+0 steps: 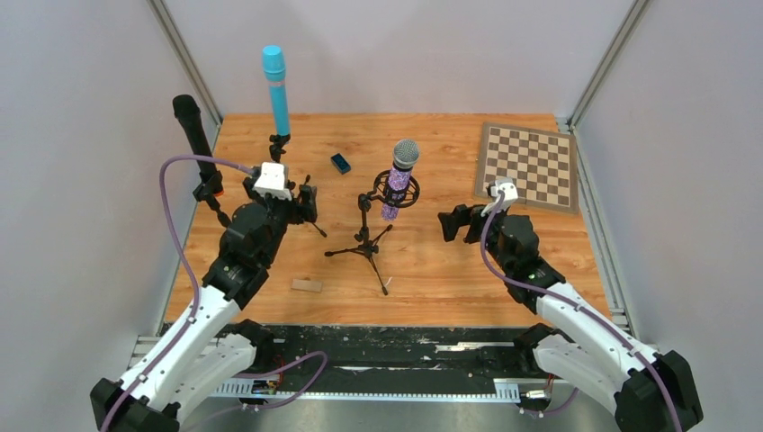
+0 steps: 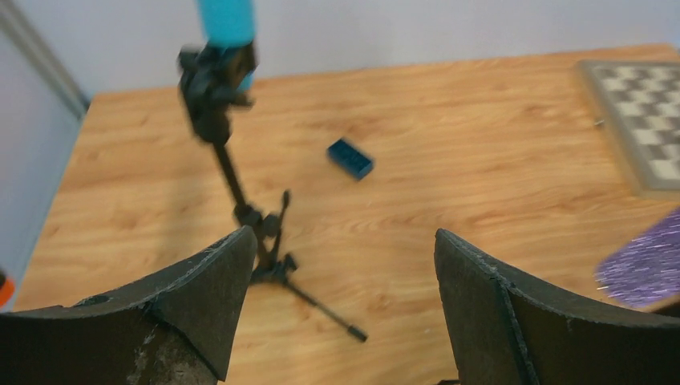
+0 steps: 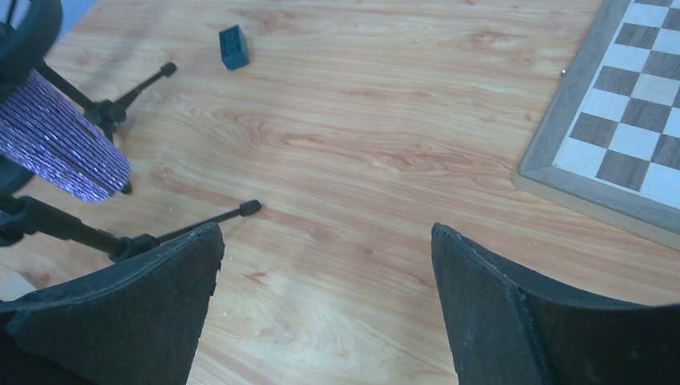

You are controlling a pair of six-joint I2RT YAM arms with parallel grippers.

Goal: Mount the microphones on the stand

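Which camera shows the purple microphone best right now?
The top view: the purple microphone shows whole there, silver head up, sitting in the ring of the middle stand. The right wrist view catches only its glitter body at the left edge; the left wrist view only a blurred purple sliver at the right edge.

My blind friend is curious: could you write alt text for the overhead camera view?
A black microphone, a light blue microphone and a purple glitter microphone stand upright in small stands on a wooden table. The left claw and right claw hang open and empty nearby; a chessboard lies back right.
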